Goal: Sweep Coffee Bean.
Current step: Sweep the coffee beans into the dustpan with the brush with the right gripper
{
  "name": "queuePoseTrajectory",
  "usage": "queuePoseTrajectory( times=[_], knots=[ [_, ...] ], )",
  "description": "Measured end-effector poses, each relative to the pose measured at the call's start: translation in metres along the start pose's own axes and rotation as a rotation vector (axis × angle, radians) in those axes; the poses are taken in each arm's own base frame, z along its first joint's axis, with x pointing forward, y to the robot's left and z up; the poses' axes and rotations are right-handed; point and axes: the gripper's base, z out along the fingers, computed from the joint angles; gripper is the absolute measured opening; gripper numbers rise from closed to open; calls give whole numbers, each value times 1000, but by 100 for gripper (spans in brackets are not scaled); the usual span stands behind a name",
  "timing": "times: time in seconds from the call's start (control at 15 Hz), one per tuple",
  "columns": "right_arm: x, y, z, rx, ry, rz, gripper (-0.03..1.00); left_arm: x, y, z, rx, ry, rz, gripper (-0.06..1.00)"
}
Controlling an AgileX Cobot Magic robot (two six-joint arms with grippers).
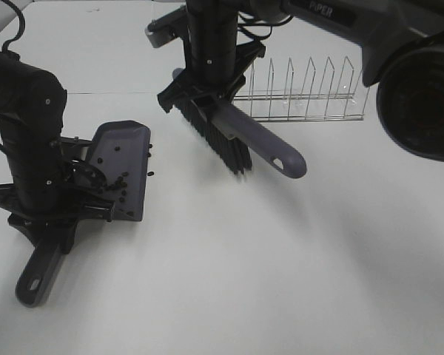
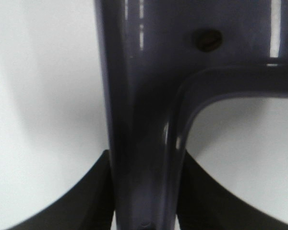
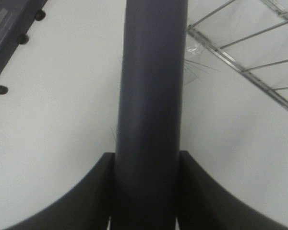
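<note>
The grey dustpan (image 1: 126, 159) lies on the white table at the left, its mouth facing right. Several coffee beans (image 1: 118, 185) lie inside it, and a few (image 1: 151, 152) lie on the table just off its right lip. My left gripper (image 1: 55, 222) is shut on the dustpan's handle (image 2: 139, 120); two beans show on the pan in the left wrist view. My right gripper (image 1: 200, 100) is shut on the grey brush (image 1: 263, 144), right of the pan. Its black bristles (image 1: 220, 140) point down toward the table. The right wrist view shows the brush handle (image 3: 151, 96) and stray beans (image 3: 0, 89).
A wire dish rack (image 1: 303, 96) stands at the back right, just behind the brush; it also shows in the right wrist view (image 3: 249, 62). The dustpan's handle end (image 1: 33, 285) points to the front left. My dark right arm (image 1: 422, 96) fills the upper right.
</note>
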Motion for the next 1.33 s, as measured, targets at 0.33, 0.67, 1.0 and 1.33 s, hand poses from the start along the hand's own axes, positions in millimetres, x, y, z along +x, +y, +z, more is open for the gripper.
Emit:
queuePoseTrajectory(
  times=[0.33,0.67,1.0,1.33],
  knots=[
    [3,12,26,-44,26,1,27,0,2,-6,-9,-29,15,32],
    [3,12,26,-43,27,1,27,6,10,-43,-20,-124,8,32],
    [4,12,26,-42,36,0,27,4,25,-41,-49,-97,-19,32],
    [4,11,25,-34,42,-3,27,-4,59,-31,-27,-107,-48,32]
  ],
)
